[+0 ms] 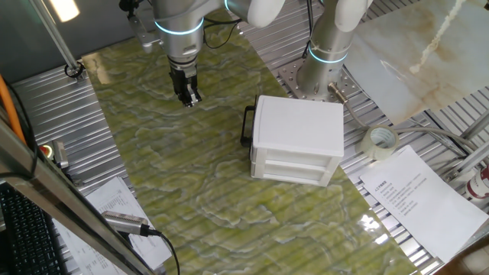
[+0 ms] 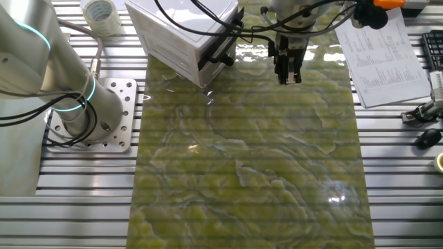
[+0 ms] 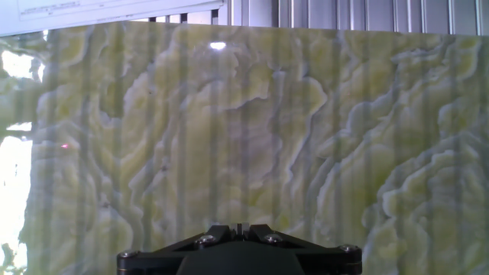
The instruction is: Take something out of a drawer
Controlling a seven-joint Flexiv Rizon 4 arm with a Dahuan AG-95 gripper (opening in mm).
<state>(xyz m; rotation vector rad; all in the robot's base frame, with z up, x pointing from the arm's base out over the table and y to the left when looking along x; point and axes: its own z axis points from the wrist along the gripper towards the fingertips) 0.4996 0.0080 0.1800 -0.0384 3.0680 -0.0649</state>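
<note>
- Clearly, our claw point(image 1: 189, 98) hangs over the green marbled mat point(image 1: 199, 176), its fingers close together with nothing between them, so we read it as closed on nothing.
- To the right of the claw in one fixed view, near it, stands the white cabinet point(image 1: 298, 137); its drawer point(image 1: 256, 126) with the black bar handle point(image 1: 247, 126) faces the claw and sits pushed in.
- We cannot see inside the drawer, so no wooden cube shows in any view.
- Beyond the cabinet, farther from the claw, lie a tape roll point(image 1: 380, 143) and a printed sheet point(image 1: 424, 200).
- Only the other fixed view shows the cables crossing the cabinet top.
- Our hand view shows just mat below the claw's black body point(image 3: 238, 252); the closed fingertips show at the bottom edge of the frame.
</note>
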